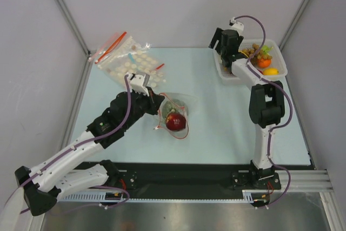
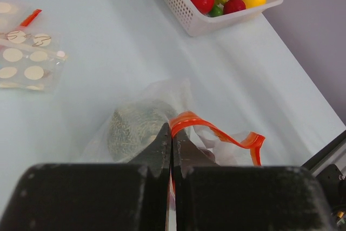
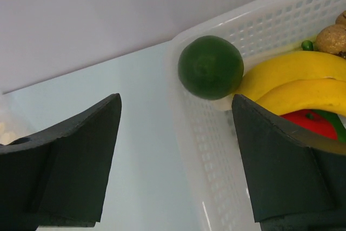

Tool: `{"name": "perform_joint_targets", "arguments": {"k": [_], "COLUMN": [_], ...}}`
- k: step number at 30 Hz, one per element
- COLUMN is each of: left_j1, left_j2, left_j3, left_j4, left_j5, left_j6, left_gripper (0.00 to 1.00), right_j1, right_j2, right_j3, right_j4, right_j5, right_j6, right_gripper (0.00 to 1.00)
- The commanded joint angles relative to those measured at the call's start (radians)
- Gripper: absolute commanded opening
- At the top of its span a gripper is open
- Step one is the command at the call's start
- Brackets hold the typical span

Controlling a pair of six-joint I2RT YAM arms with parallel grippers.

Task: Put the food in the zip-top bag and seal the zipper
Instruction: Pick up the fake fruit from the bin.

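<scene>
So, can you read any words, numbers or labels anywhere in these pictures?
None: no text can be read in any view. The small clear bag, its red strip, the spotted bags and the white basket show no words, numbers or logos.

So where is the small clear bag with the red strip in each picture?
Top view: bag in the centre, at the left hand.
Left wrist view: bag low centre, red strip pinched by the left hand.
Right wrist view: not in it.
Shared landmark: white basket.
</scene>
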Motion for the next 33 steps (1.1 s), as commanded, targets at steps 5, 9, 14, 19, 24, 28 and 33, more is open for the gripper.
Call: {"name": "perform_joint_targets", "arguments": {"k": [5, 9, 14, 19, 24, 28, 33], "left_j1": [-0.006, -0.007, -0.007, -0.009, -0.009, -0.010, -0.015], "left_j2": [-0.015, -0.012, -0.003, -0.026, -0.052, -0.043, -0.049], "left_j3": [0.001, 0.001, 0.013, 0.023, -0.013, -0.011, -0.036], "left_j4": [0.069, 0.063, 0.046, 0.023, 0.059, 0.042, 0.106], "left_j5": [0.058, 0.016, -0.002, -0.020, -0.019, -0.011, 0.114], "left_j6": [-0.014, -0.003, 0.009, 0.010, -0.008, -0.031, -0.071], "left_gripper": [0.00, 0.00, 0.00, 0.00, 0.00, 0.00, 0.01], "right_j1": [-0.052, -0.076, -0.082, -0.070, -0.040, -0.033, -0.050], "right_j2": [0.187, 0.273, 0.364, 0.418, 0.386, 0.318, 0.211], "right_j3": [0.222, 0.308, 0.378, 0.417, 0.356, 0.228, 0.151], "right_j4": [0.005, -0.027, -0.019, -0.084, -0.069, -0.003, 0.028], "right_j5": [0.066, 0.033, -0.025, -0.036, -0.004, 0.015, -0.014], "right_j6": [-0.032, -0.005, -0.008, -0.026, -0.028, 0.014, 0.031], "right_gripper": [0.86, 0.85, 0.80, 0.78, 0.77, 0.51, 0.41]}}
